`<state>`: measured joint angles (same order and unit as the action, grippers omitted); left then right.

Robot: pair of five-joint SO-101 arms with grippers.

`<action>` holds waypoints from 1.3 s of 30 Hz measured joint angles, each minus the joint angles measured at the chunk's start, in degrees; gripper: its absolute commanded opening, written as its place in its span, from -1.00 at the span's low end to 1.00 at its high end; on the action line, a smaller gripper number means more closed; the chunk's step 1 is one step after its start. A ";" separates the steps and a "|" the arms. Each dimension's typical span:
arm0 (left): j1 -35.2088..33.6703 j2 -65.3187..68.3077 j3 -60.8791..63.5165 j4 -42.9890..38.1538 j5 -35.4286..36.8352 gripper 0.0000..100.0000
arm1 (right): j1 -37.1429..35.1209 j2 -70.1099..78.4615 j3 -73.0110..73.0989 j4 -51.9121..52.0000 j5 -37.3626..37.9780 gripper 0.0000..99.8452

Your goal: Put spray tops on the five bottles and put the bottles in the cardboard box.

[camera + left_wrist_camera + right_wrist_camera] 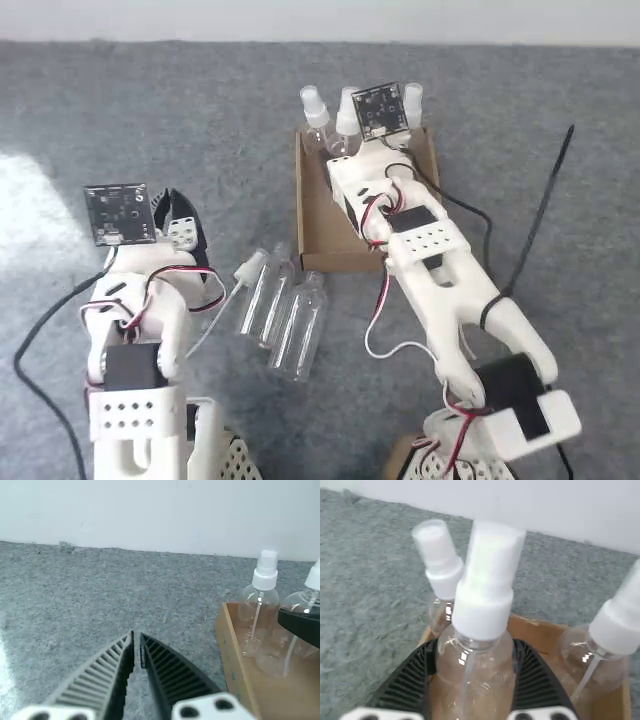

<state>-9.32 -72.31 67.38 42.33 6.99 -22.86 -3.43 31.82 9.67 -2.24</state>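
On the grey tabletop (pixel 120 120), the cardboard box (pixel 315 220) holds three capped bottles (pixel 313 110) upright at its far end. The right claw (pixel 475 652) grips the middle bottle (pixel 482 595), so this placing looks nearly done; the next move is to release it. Two lying bottles (pixel 300 325) wait between the arms, near the closed, empty left claw (pixel 136 647).
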 measured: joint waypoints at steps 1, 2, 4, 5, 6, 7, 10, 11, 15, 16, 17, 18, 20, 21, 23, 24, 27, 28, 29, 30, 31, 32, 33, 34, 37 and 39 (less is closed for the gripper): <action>0.00 0.00 0.00 0.00 0.00 -0.98 | 0.35 0.26 0.26 -0.88 0.00 -0.99; 0.09 0.00 0.00 0.00 0.00 -0.98 | 0.53 0.35 0.88 -1.76 0.09 -0.99; 0.18 0.00 0.00 0.00 0.00 -0.98 | 0.44 0.35 2.29 -2.73 0.09 -0.99; 0.18 0.00 0.00 0.00 0.00 -0.98 | 0.35 0.44 2.81 -2.90 0.09 -0.99; 0.18 0.00 0.00 0.00 0.00 -0.98 | 0.26 0.44 3.34 -2.99 0.18 -0.99; 0.18 0.00 0.00 -0.26 0.00 -0.98 | 0.26 0.44 3.69 -2.99 0.18 -0.99; 0.18 0.00 0.00 -0.97 0.00 -0.98 | 0.26 0.44 5.27 -3.08 0.18 -0.99; 0.18 0.00 0.00 -1.05 0.00 -0.98 | 0.26 0.44 5.80 -3.08 0.18 -0.99; 0.18 0.00 0.00 -1.05 0.00 -0.98 | 0.26 0.44 6.07 -3.08 0.18 -0.99; 0.18 0.00 0.00 -1.05 0.00 -0.98 | 0.26 0.44 6.07 -3.08 0.18 -0.99; 0.18 0.00 0.00 -1.05 0.00 -0.98 | 0.26 0.44 6.07 -3.08 0.18 -0.99; 0.18 0.00 0.00 -1.05 0.00 -0.98 | 0.26 0.44 6.07 -3.08 0.18 -0.99; 0.18 0.00 0.00 -1.05 0.00 -0.98 | 0.26 0.44 6.33 -3.78 0.18 -0.99; 0.18 0.00 0.00 -1.05 0.00 -0.98 | 0.26 0.44 6.95 -4.84 0.18 -0.99; 0.18 0.00 0.00 -1.05 0.00 -0.98 | 0.26 0.35 8.97 -7.91 0.18 -0.99; 0.18 0.00 0.00 -1.05 0.00 -0.98 | 0.26 0.35 10.02 -9.67 0.18 -0.99; 0.18 0.00 0.00 -1.05 0.00 -0.98 | 0.26 0.35 12.13 -13.80 0.26 -0.99; 0.18 0.00 0.00 -1.05 0.00 -0.98 | 0.26 0.35 12.66 -14.77 0.26 -0.99; 0.18 0.00 0.00 -1.05 0.00 -0.98 | 0.26 0.35 12.92 -15.65 0.26 -0.99; 0.18 0.00 0.00 -1.05 0.00 -0.98 | 0.26 0.35 13.10 -16.53 0.26 -0.99; 0.18 0.00 0.00 -1.05 0.00 -0.98 | 0.26 0.35 13.36 -17.41 0.26 -0.99; 0.18 0.00 0.00 -1.05 0.00 -0.98 | 0.26 0.35 13.63 -18.11 0.26 -0.99; 0.18 0.00 0.00 -1.05 0.00 -0.98 | 0.26 0.35 13.63 -18.64 0.26 -0.99; 0.18 0.00 0.00 -1.05 0.00 -0.98 | 0.26 0.35 13.71 -18.99 0.26 -0.99; 0.18 0.00 0.00 -1.05 0.00 -0.98 | -0.44 0.35 14.15 -19.16 0.26 -0.99; 0.18 0.00 0.00 -1.05 0.00 -0.98 | -1.58 0.35 14.15 -19.16 0.26 -0.99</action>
<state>-9.14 -72.31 67.38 41.27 6.99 -24.44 -3.08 45.98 -9.49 -1.98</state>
